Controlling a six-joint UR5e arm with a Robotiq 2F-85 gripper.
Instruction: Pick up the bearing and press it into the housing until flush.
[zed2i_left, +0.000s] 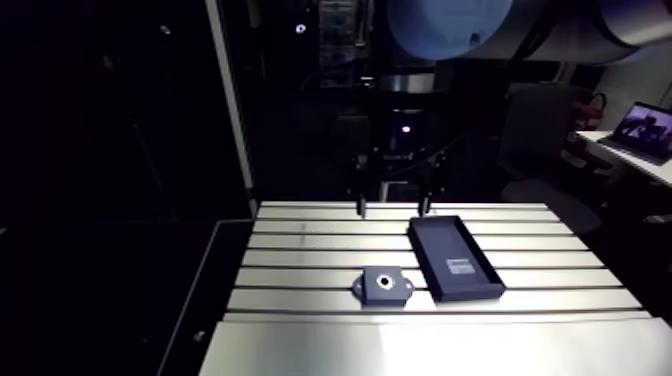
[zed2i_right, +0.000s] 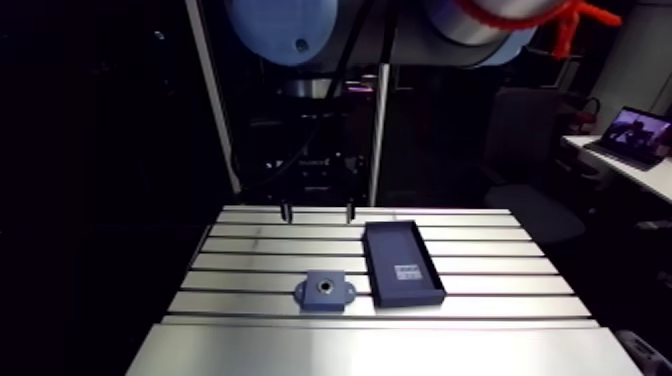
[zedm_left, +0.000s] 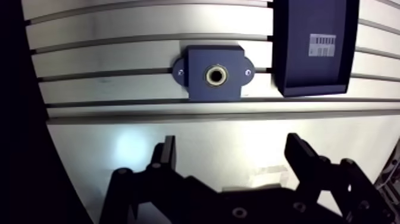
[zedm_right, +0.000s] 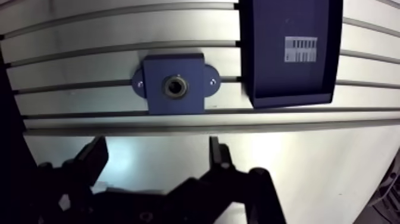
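Observation:
A blue housing block lies flat on the slotted table, with a screw at each side lug. A metallic ring sits in its centre bore; whether this is the bearing I cannot tell. No loose bearing shows in any view. My gripper is open with nothing between its fingers. The housing lies ahead of it, some way off. In the arm view the gripper hangs above the table's far edge, behind the housing.
A dark blue shallow tray with a white label on its floor lies just right of the housing, long side running front to back. The slotted aluminium table ends in a smooth plate at the front.

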